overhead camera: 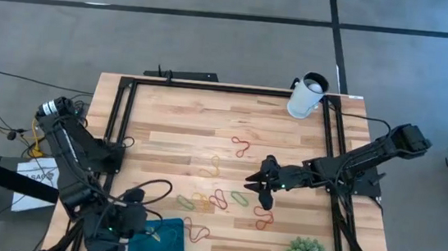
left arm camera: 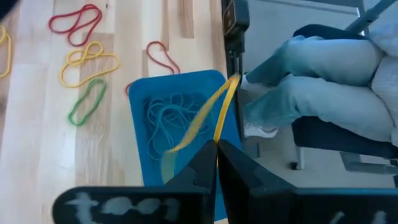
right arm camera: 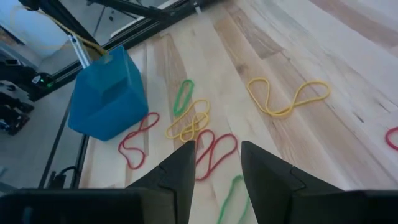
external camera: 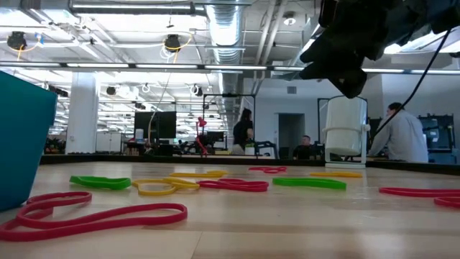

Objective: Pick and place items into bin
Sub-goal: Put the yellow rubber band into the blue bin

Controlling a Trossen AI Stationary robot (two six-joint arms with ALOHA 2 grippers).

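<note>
Left claw (left arm camera: 216, 146) pinches a yellow band (left arm camera: 208, 115) over the bin (left arm camera: 140, 102), some bands inside. Right claw (right arm camera: 214, 163) spread above many bands on worktop (overhead camera: 176, 113).

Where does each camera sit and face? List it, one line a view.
High: overhead, straight down; both arms, teal bin.
Low: table height, level across bands into the room; an arm hangs above.
Left wrist: above the bin; left pincer shut on a yellow band.
Right wrist: over the table; right pincer open above loose bands.
Shared: bin in every view.
</note>
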